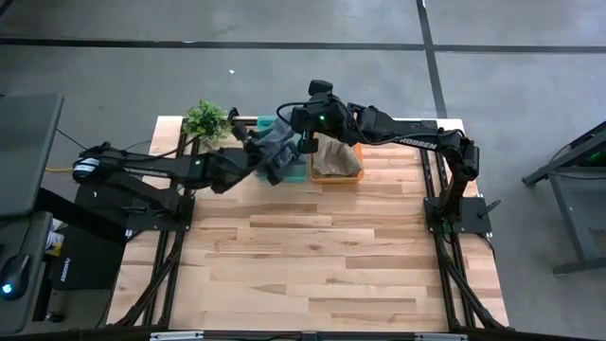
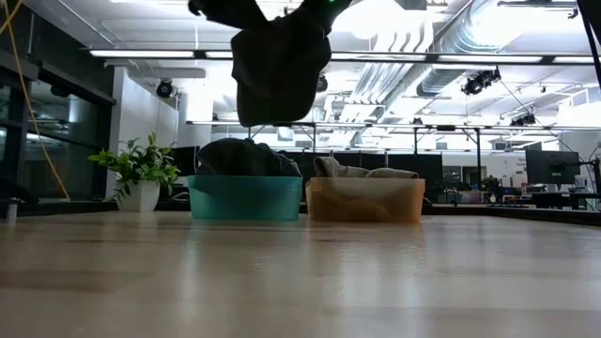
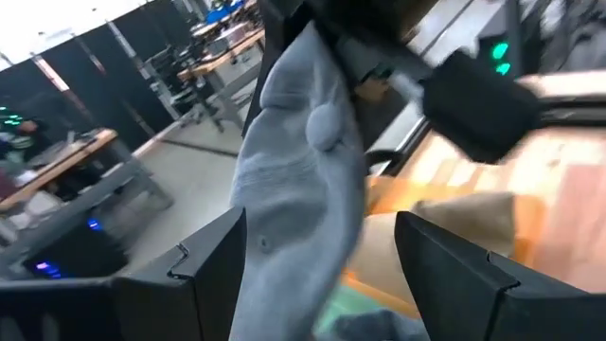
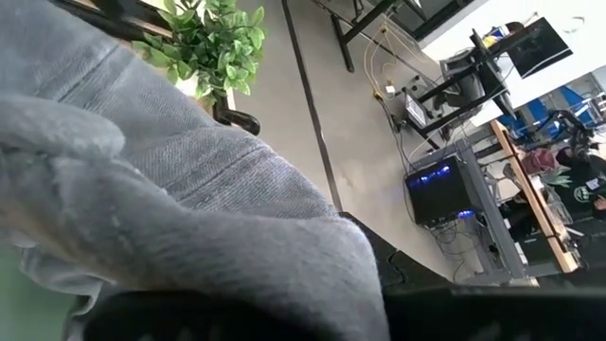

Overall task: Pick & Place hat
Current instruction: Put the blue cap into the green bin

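I'm looking down on the pale wooden plank surface (image 1: 312, 256) and both arms are meeting at its far edge, over the two bins. The soft grey knitted hat (image 1: 275, 152) is hanging in the air above the teal plastic bin (image 1: 295, 170), not resting in anything; from the low camera it is dangling as a dark drooping shape (image 2: 280, 66) with clear space between it and the bin's rim (image 2: 246, 197). The right claw (image 1: 305, 133) is sitting at the top of the hat and appears to be pinching the fabric, though its own camera is smothered in grey knit (image 4: 170, 218); its fingers are shut. The left claw (image 3: 317, 275) is spread wide, and I'm seeing the hat (image 3: 303, 170) hanging right between its fingers (image 3: 213, 260), long axis running roughly vertical, straight down from the right claw. So the hat is hanging directly ahead of the left claw and directly beneath the right one; both are equally close. The orange plastic bin (image 1: 341, 170) with beige cloth in it is sitting just beside the teal one, and the small green potted plant (image 1: 206, 121) is standing further left.
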